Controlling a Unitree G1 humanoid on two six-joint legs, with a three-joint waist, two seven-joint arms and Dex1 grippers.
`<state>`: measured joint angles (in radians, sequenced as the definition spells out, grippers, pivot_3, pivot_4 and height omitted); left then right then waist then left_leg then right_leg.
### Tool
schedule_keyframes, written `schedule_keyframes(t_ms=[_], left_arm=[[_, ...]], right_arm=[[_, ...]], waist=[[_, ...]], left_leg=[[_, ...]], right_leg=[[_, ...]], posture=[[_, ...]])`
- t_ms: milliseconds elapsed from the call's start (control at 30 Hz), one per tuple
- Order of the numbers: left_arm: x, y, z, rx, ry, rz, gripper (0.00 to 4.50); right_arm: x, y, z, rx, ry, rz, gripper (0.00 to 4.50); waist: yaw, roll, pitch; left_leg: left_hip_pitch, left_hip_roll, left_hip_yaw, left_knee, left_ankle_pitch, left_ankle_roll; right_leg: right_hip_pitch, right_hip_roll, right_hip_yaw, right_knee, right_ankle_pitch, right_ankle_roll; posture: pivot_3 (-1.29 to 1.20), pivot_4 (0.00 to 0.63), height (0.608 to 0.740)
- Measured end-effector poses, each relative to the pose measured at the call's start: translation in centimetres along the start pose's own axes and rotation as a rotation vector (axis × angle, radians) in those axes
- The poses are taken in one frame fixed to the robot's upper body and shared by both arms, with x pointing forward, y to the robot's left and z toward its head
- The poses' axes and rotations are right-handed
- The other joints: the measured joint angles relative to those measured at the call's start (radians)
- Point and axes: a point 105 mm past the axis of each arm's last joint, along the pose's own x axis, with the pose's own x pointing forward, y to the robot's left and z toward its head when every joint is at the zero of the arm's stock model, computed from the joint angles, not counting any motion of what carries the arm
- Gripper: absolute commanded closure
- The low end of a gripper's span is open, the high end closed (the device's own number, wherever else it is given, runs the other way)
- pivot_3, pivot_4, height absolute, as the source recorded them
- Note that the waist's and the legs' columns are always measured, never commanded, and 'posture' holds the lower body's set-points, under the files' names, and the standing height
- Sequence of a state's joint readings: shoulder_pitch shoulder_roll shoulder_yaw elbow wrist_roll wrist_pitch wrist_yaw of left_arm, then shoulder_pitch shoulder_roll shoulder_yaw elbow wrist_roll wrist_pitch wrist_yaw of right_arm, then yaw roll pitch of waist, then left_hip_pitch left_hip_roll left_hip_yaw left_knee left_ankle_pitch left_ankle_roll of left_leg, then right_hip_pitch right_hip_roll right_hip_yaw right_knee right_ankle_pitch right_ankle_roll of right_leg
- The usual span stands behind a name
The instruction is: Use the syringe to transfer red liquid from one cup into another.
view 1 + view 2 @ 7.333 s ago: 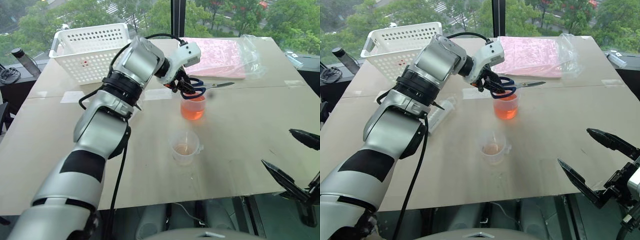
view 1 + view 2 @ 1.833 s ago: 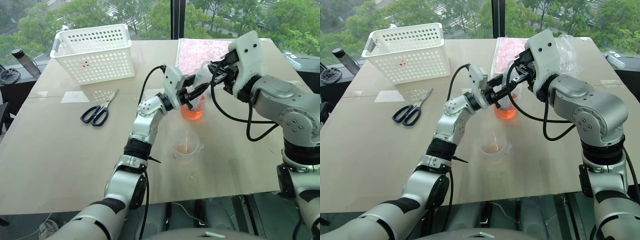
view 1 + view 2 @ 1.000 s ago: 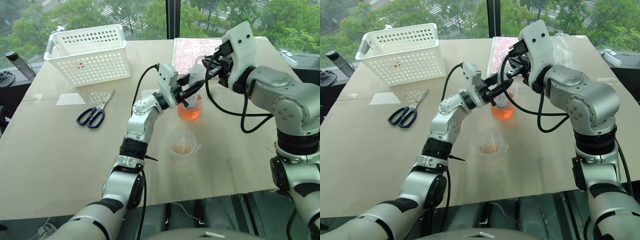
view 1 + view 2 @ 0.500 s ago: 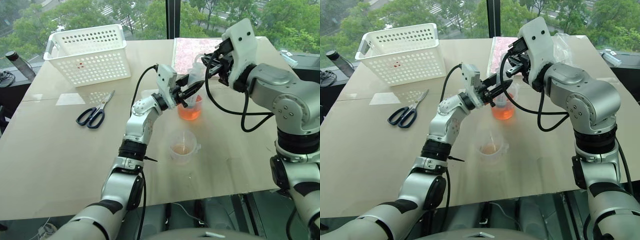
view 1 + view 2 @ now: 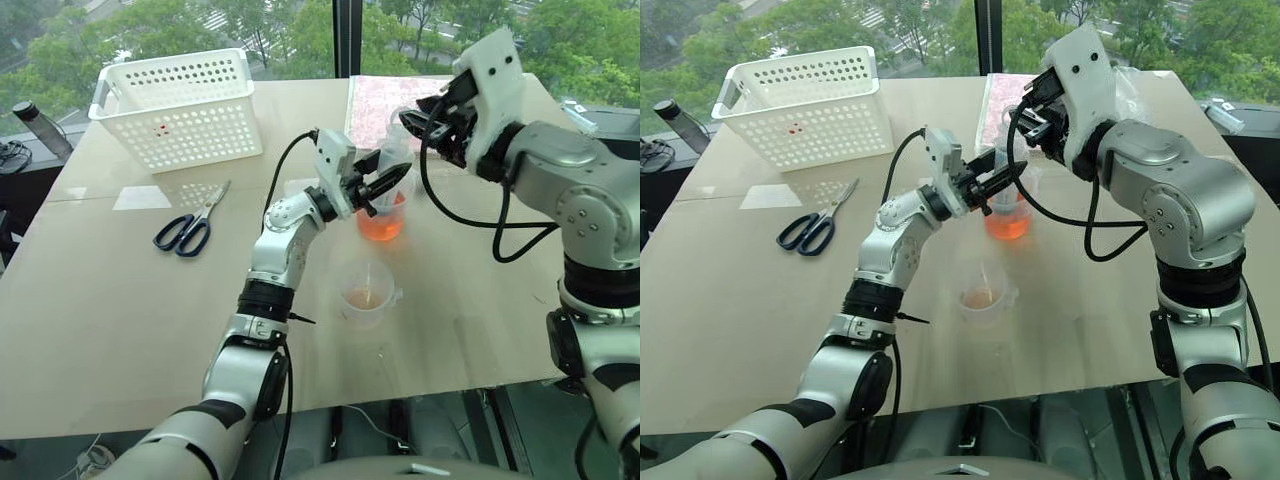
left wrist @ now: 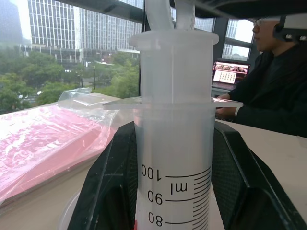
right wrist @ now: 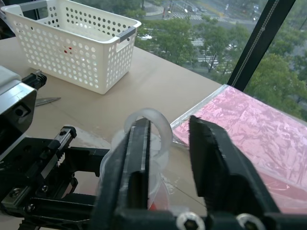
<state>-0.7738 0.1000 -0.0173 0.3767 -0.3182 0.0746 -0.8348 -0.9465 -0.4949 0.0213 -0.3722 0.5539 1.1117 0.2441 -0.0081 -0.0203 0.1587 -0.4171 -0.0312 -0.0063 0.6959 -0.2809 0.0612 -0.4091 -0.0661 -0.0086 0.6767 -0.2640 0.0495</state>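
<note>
Right claw (image 7: 168, 143) loosened over syringe (image 6: 175, 139).

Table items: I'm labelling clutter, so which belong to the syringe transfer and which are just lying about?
In the job:
- syringe, held in the left claw
- deep orange-red cup
- faintly tinted cup
- right claw at the plunger ring

Lying about:
- white basket
- scissors
- pink sheet in its bag

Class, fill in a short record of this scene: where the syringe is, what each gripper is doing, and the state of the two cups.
Syringe: upright over the red cup, barrel clamped in left gripper
Right gripper: jaws open around the plunger ring
Red cup: deep orange-red liquid
Near cup: thin orange tint at base
Scissors: flat on table
</note>
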Motion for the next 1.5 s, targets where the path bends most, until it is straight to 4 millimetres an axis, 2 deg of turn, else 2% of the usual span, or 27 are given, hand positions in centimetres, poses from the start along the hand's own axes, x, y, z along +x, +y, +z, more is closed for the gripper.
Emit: schedule_keyframes(t_ms=[133, 267, 367, 500, 733, 800, 900, 1033, 1100, 1200, 1267, 1333, 1367, 1400, 1467, 1500], left_arm=[[0.0, 0.1, 0.2, -0.005, -0.010, 0.003, 3.05], [0.4, 0.0, 0.3, -0.021, -0.022, -0.012, 3.05], [0.5, 0.5, 0.7, -0.022, -0.028, -0.002, 3.05], [0.6, 1.1, 1.4, -0.026, -0.047, 0.019, 3.05], [0.9, 1.6, 2.7, -0.065, -0.099, 0.025, 3.05], [0.9, 1.6, 2.9, -0.093, -0.114, 0.018, 3.05], [0.9, 0.9, 2.7, -0.031, -0.082, -0.051, 3.05], [1.1, 1.0, 2.8, -0.086, -0.113, -0.035, 3.05], [1.0, 1.7, 3.5, -0.095, -0.140, -0.010, 3.05], [1.0, 3.0, 5.9, -0.140, -0.225, 0.025, 3.05], [0.9, 3.3, 6.9, -0.186, -0.246, 0.019, 3.05], [0.7, 3.4, 7.2, -0.230, -0.247, 0.010, 3.05], [0.2, 3.4, 7.5, -0.309, -0.223, -0.022, 3.05], [-1.0, 3.2, 8.3, -0.389, -0.175, -0.083, 3.05], [-1.7, 2.8, 9.2, -0.425, -0.153, -0.135, 3.05], [-2.4, 1.8, 10.2, -0.457, -0.130, -0.210, 3.05]], right_arm=[[-2.2, -0.5, -0.4, -0.078, -0.008, 0.021, 0.03], [-5.0, 0.7, -1.5, -0.097, -0.025, 0.126, 0.03], [-8.2, 1.9, -2.9, -0.076, -0.032, 0.206, 0.03], [-12.8, 2.7, -5.0, -0.012, -0.018, 0.200, 0.03], [-16.8, 4.2, -5.6, -0.010, -0.026, 0.151, 0.03], [-17.1, 4.2, -5.8, -0.005, -0.019, 0.140, 0.03], [-17.3, 4.1, -5.7, -0.007, -0.026, 0.128, 0.03], [-17.4, 4.0, -5.3, -0.027, -0.046, 0.114, 0.03], [-17.4, 4.0, -5.3, -0.023, -0.052, 0.109, 0.03], [-17.5, 4.1, -5.0, -0.022, -0.065, 0.108, 0.03], [-17.5, 4.0, -4.9, -0.021, -0.073, 0.100, 0.03], [-17.6, 3.9, -4.7, -0.018, -0.085, 0.096, 0.03], [-17.9, 3.9, -4.5, -0.016, -0.097, 0.092, 0.03], [-18.3, 3.7, -4.2, -0.020, -0.102, 0.080, 0.03], [-18.4, 3.7, -4.2, -0.016, -0.102, 0.078, 0.03], [-18.5, 3.8, -4.2, -0.011, -0.104, 0.084, 0.03]], waist=[[0.004, 0.000, 0.000], [0.008, 0.000, 0.000], [0.019, 0.000, 0.000], [0.024, 0.000, 0.000], [0.021, 0.000, 0.000], [0.020, 0.000, 0.000], [0.022, 0.000, 0.000], [0.023, 0.000, 0.000], [0.023, 0.000, 0.000], [0.023, 0.000, 0.000], [0.022, 0.000, 0.000], [0.022, 0.000, 0.000], [0.021, 0.000, 0.000], [0.016, 0.000, 0.000], [0.011, 0.000, 0.000], [0.011, 0.000, 0.000]], left_leg=[[-0.001, 0.000, 0.000, -0.002, 0.000, 0.000], [-0.001, 0.000, -0.001, -0.006, 0.000, 0.000], [-0.001, 0.000, -0.001, -0.009, 0.000, 0.000], [-0.003, 0.000, -0.002, -0.010, 0.000, 0.000], [0.002, 0.000, -0.002, -0.009, 0.000, 0.000], [0.002, 0.000, -0.002, -0.009, 0.000, 0.000], [0.003, 0.000, -0.002, -0.009, 0.000, 0.000], [0.002, 0.000, -0.002, -0.008, 0.000, 0.000], [0.002, 0.000, -0.003, -0.008, 0.000, 0.000], [0.002, 0.000, -0.002, -0.008, 0.000, 0.000], [0.002, 0.000, -0.002, -0.008, 0.000, 0.000], [0.002, 0.000, -0.003, -0.008, 0.000, 0.000], [0.002, 0.001, -0.003, -0.008, 0.000, 0.000], [0.002, 0.001, -0.003, -0.008, 0.000, 0.000], [0.003, 0.001, -0.003, -0.008, 0.000, 0.000], [0.003, 0.001, -0.003, -0.008, 0.000, 0.000]], right_leg=[[0.000, 0.000, 0.000, -0.003, 0.000, 0.000], [0.000, 0.000, -0.001, -0.006, 0.000, 0.000], [0.000, 0.000, -0.001, -0.010, 0.000, 0.000], [0.001, -0.001, -0.002, -0.014, 0.000, 0.000], [0.004, 0.001, -0.002, -0.012, 0.000, 0.000], [0.005, 0.001, -0.001, -0.012, 0.000, 0.001], [0.005, 0.002, -0.002, -0.012, 0.000, 0.001], [0.006, 0.002, -0.002, -0.012, 0.000, 0.001], [0.006, 0.002, -0.002, -0.012, 0.000, 0.001], [0.006, 0.002, -0.002, -0.013, 0.000, 0.001], [0.006, 0.002, -0.002, -0.013, 0.000, 0.001], [0.006, 0.002, -0.002, -0.013, 0.000, 0.001], [0.006, 0.002, -0.003, -0.012, 0.000, 0.001], [0.006, 0.003, -0.002, -0.012, 0.000, 0.001], [0.006, 0.003, -0.002, -0.012, 0.000, 0.001], [0.006, 0.003, -0.002, -0.012, 0.000, 0.001]], posture=[[0.00, 0.150, 0.740], [0.00, 0.150, 0.740], [0.00, 0.150, 0.740], [0.00, 0.150, 0.740], [0.00, 0.150, 0.740], [0.00, 0.150, 0.740], [0.00, 0.150, 0.740], [0.00, 0.150, 0.740], [0.00, 0.150, 0.740], [0.00, 0.150, 0.740], [0.00, 0.150, 0.740], [0.00, 0.150, 0.740], [0.00, 0.150, 0.740], [0.00, 0.150, 0.740], [0.00, 0.150, 0.740], [0.00, 0.150, 0.740]])
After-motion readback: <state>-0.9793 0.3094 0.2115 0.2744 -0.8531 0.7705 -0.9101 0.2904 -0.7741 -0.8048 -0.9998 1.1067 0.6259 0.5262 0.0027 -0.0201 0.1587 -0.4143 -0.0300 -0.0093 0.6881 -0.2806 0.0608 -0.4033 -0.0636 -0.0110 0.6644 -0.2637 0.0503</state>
